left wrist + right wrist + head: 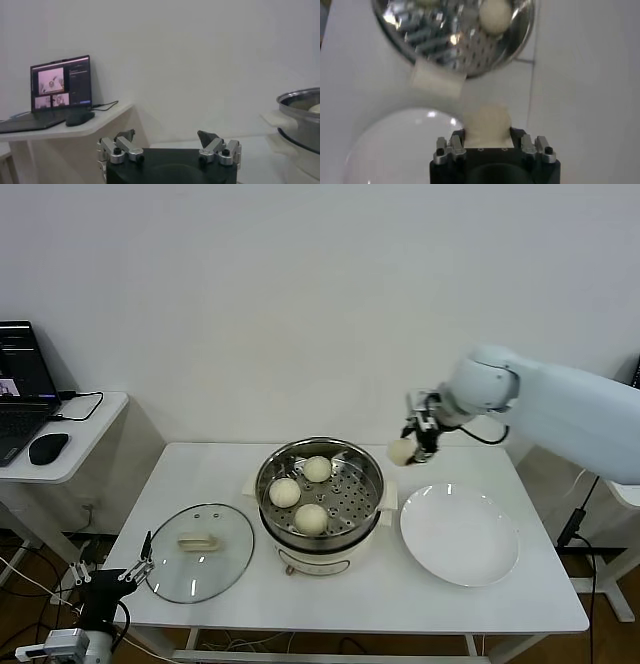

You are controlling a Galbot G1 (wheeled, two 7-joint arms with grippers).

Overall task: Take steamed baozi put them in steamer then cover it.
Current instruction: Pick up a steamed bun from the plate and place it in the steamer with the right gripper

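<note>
The steel steamer (375, 474) on its cream pot base stands mid-table with three baozi in it (317, 469), (285, 492), (311, 518). My right gripper (408, 450) is shut on the fourth baozi (400, 451) and holds it in the air to the right of the steamer, above the table's back. In the right wrist view the held baozi (487, 122) sits between the jaws, with the steamer (415, 30) beyond. The glass cover (200, 550) with its cream handle lies flat on the table left of the steamer. My left gripper (140, 568) is open, raised above the table's front left corner.
An empty white plate (459, 534) lies right of the steamer. A side table at the left holds a laptop (18, 384) and a mouse (47, 448); both show in the left wrist view, laptop (60, 85). A white wall stands behind the table.
</note>
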